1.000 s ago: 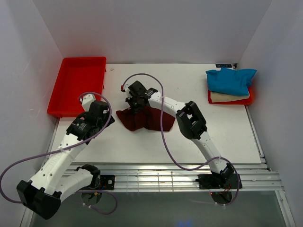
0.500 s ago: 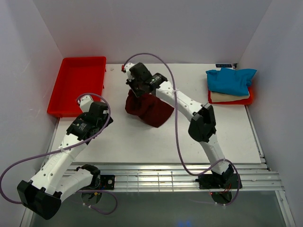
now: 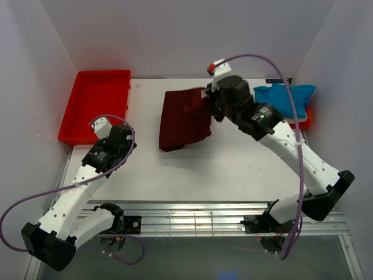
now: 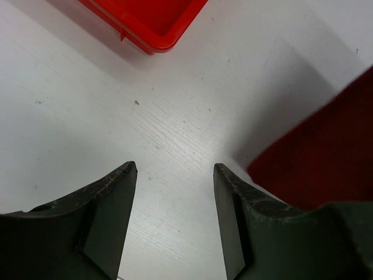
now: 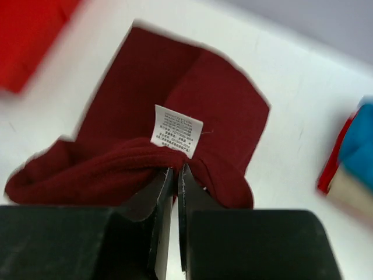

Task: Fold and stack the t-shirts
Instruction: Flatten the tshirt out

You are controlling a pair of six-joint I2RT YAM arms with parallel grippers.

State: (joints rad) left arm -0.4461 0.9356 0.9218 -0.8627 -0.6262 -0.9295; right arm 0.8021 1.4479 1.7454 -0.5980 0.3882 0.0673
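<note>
The dark maroon t-shirt (image 3: 184, 118) hangs lifted above the middle of the table, its lower end near the surface. My right gripper (image 3: 211, 104) is shut on its upper right edge; the right wrist view shows the cloth (image 5: 175, 111) bunched at the closed fingertips (image 5: 164, 179) under a white label. My left gripper (image 3: 125, 135) is open and empty, low over the table left of the shirt; a maroon corner (image 4: 326, 151) shows at the right of its view. The bright blue t-shirt (image 3: 285, 98) lies on the cream one (image 3: 278, 121) at the back right.
An empty red tray (image 3: 96, 104) sits at the back left; its corner (image 4: 151, 20) shows in the left wrist view. A folded red t-shirt lies under the blue and cream shirts. White walls close in the table on three sides.
My right arm has swung up and to the right, lifting the maroon shirt off the table so it hangs unfurled. My left gripper has barely moved.
</note>
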